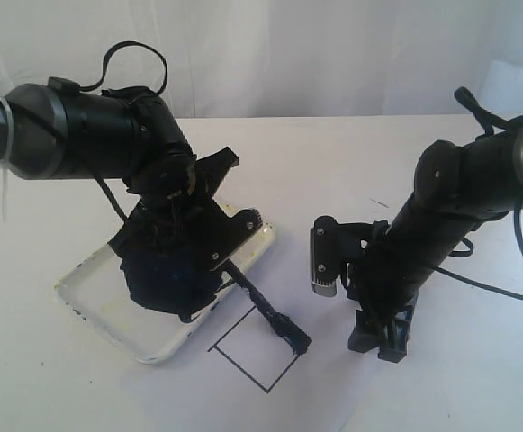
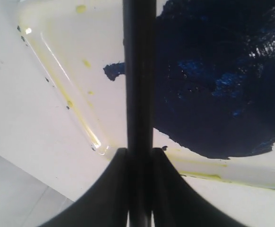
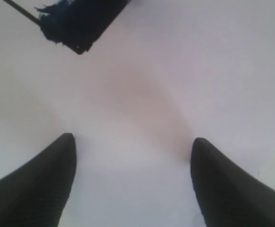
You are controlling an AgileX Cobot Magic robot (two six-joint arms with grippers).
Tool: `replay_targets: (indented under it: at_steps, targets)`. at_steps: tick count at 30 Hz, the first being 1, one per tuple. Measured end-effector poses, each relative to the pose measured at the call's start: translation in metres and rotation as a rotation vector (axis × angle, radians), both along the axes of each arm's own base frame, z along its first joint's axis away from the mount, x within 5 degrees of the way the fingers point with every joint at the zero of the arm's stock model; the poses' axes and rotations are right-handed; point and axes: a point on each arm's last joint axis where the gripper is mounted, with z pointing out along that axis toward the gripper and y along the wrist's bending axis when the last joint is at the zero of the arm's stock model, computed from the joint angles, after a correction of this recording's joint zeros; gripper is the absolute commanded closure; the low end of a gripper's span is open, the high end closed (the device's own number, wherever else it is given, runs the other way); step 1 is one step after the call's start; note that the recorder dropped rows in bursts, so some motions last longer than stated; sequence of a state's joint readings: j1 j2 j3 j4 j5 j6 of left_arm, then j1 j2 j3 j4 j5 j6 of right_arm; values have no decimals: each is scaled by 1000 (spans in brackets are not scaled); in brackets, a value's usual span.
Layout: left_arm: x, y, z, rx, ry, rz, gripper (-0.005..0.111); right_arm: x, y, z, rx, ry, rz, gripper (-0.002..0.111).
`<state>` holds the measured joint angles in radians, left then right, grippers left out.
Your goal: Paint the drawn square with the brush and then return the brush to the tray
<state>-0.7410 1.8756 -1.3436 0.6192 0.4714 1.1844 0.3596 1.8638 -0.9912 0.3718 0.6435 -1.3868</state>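
My left gripper (image 1: 228, 261) hangs over the white tray (image 1: 90, 301), shut on the black handle of the brush (image 1: 266, 310). In the left wrist view the handle (image 2: 139, 71) runs straight out between the closed fingers (image 2: 120, 163), above the tray's yellow-stained rim (image 2: 71, 101) and the blue-black paint puddle (image 2: 222, 85). The brush's dark tip (image 1: 297, 340) sits at the far right corner of the drawn square (image 1: 256, 353), which is blank white inside. My right gripper (image 1: 383, 337) points down at the paper just right of the square, open and empty; its wrist view shows the paint-laden brush tip (image 3: 80, 21).
The paint puddle (image 1: 166, 279) lies in the tray's middle under the left arm. White paper (image 1: 441, 387) covers the table around the square. The right arm (image 1: 450, 207) leans in from the right edge. A white curtain (image 1: 333, 54) closes the back.
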Motion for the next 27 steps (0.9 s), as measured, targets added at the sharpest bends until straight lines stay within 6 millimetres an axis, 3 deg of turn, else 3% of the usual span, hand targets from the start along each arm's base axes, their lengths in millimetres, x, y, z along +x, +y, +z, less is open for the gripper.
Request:
replay_targets:
  at_steps: [13, 27]
  targets:
    - [11, 15, 1, 43, -27, 20, 107, 0, 0, 0, 0, -2, -1, 44]
    - [13, 17, 2, 70, -40, 14, 107, 0, 0, 0, 3, -1, -6, 44]
